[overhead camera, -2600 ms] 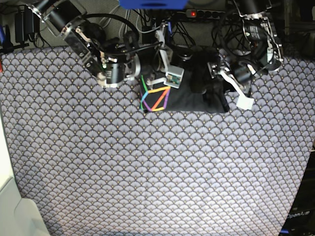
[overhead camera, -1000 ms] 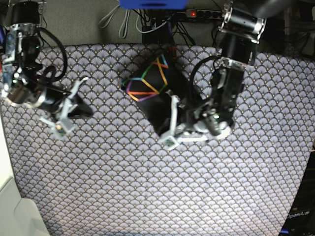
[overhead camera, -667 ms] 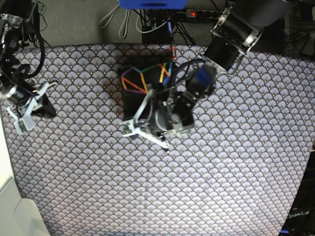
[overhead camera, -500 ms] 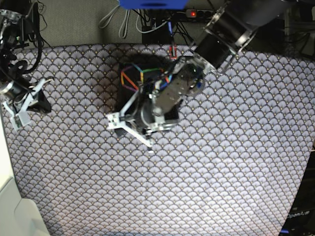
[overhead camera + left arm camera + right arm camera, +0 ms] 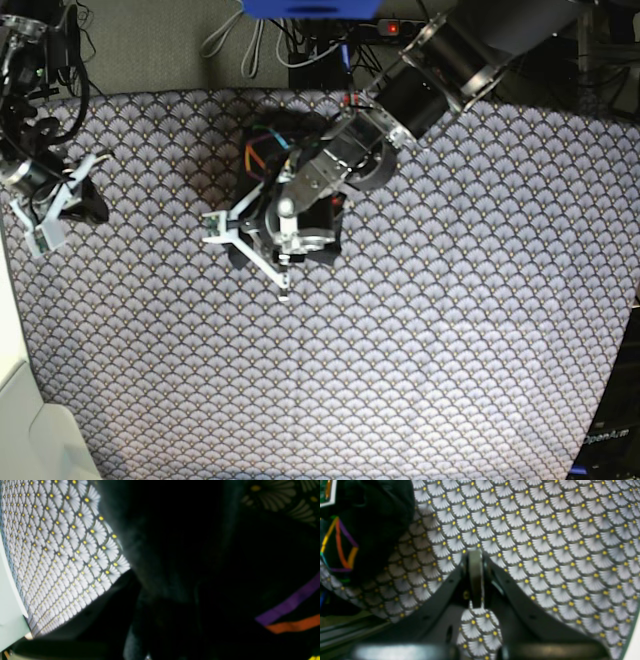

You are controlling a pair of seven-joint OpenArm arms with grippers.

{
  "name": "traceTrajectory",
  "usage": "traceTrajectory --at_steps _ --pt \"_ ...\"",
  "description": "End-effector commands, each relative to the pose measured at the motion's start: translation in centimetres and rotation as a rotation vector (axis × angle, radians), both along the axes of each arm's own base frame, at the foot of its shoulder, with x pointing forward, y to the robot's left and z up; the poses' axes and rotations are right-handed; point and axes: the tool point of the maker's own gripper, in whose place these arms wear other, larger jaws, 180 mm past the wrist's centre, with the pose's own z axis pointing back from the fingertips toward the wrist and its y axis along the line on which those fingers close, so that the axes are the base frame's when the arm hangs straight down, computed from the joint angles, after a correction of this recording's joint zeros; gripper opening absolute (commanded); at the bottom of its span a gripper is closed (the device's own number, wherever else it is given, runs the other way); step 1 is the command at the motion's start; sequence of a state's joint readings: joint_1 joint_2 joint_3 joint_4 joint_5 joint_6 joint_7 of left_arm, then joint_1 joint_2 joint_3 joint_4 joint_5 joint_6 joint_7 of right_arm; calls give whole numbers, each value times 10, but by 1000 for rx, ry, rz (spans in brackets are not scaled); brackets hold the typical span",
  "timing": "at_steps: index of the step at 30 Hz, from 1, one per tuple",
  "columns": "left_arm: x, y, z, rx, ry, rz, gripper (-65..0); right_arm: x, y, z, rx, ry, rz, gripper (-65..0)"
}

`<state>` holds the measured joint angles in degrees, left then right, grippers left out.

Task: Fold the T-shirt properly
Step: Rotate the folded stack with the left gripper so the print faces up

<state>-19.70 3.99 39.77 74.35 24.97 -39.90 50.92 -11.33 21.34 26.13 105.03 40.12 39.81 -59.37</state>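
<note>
L gripper over folded T-shirt, prob. dragging it; can't tell if clamped. R gripper fingers together, empty, parked clear over table.

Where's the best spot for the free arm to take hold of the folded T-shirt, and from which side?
Probably the T-shirt's edge by the rainbow print, approached from the base view's left. The left end effector and its arm lie over the bundle's right and lower parts, so only that upper-left edge is exposed. The right end effector, shut and holding nothing, already sits on that side.
</note>
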Motion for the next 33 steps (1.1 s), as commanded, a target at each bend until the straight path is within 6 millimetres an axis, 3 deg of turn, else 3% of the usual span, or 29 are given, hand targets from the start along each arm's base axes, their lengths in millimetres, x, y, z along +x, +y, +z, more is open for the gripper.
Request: traceTrajectory --at_steps 1,4,7,9,12,15,19,23,27,33 --pt "11 -3 15 -5 -43 1 -640 6 -2 12 -2 -44 8 -647" --pt "16 -2 18 -2 -57 2 -633 6 -1 12 -1 -44 10 -647" --pt "17 -2 20 -6 -62 6 -550 6 0 12 0 -43 12 -647" --pt "18 -2 20 -4 -63 7 -429 6 0 12 0 -43 12 -647" --pt "18 -2 21 -3 -64 6 -187 6 -1 12 1 -44 10 -647" --pt "19 -4 25 -14 -74 5 -18 6 -1 12 1 -44 10 -647" --pt "22 -13 50 -66 -133 -10 0 6 -1 13 1 -46 10 -647" --pt "34 -2 78 -112 -206 19 0 8 -1 14 -1 -50 10 -647" --pt "58 27 111 -207 -257 151 0 7 0 13 1 -48 13 -647" --pt "79 81 137 -296 -306 341 0 8 3 13 10 -51 15 -647"
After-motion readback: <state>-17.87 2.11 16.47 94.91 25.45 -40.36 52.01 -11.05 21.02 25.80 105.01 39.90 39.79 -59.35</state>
